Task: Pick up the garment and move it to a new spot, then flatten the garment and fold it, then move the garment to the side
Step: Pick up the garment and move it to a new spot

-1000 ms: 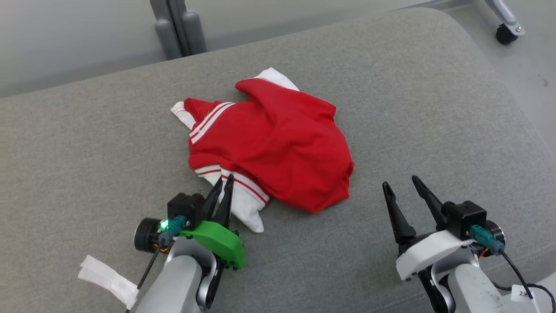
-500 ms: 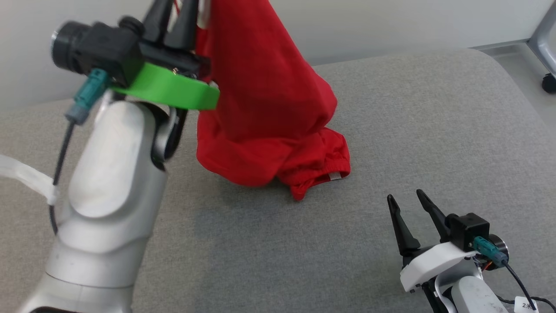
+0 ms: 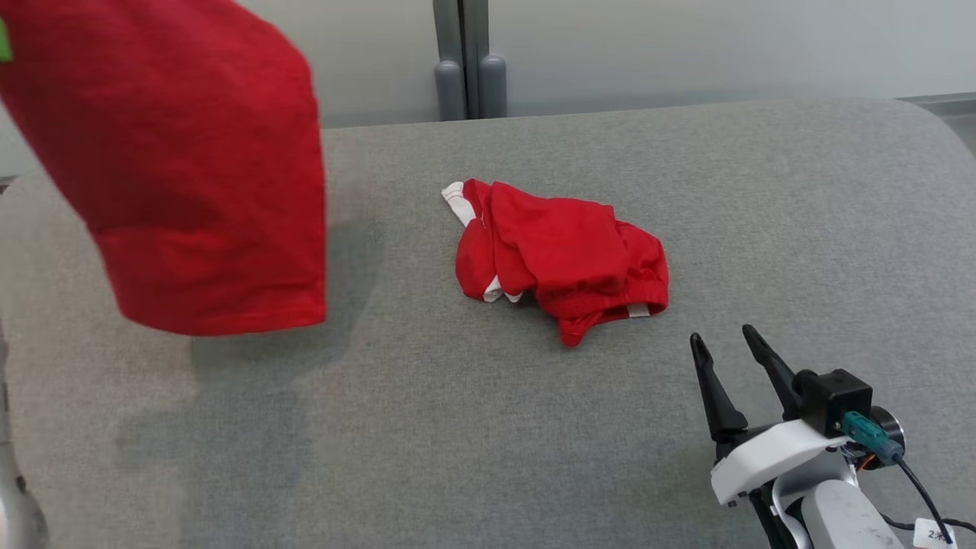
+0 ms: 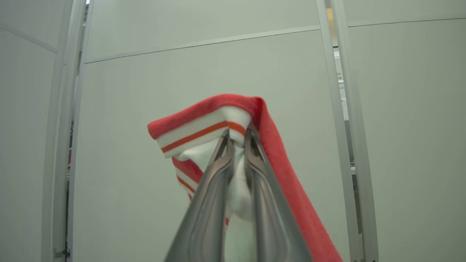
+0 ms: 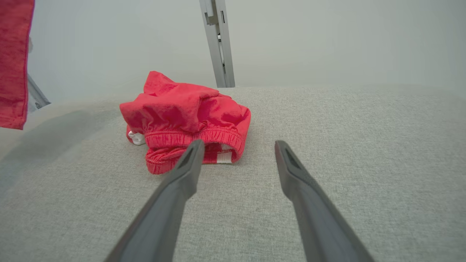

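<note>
High over the grey fabric surface (image 3: 534, 427) my left claw (image 4: 236, 134) pinches the hanging red cloth garment (image 3: 191, 175) by its white striped cuff (image 4: 196, 133), right claw (image 3: 722, 334) agape; I reckon it next needs setting down elsewhere.

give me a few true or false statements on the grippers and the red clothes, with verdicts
1. The left gripper is shut on the striped cuff of the red top. True.
2. The right gripper holds the red shorts. False: it is open and empty, and the shorts lie apart from it.
3. The red shorts lie crumpled on the grey cushion. True.
4. The red top is spread flat on the cushion. False: it hangs in the air from the left gripper.
</note>
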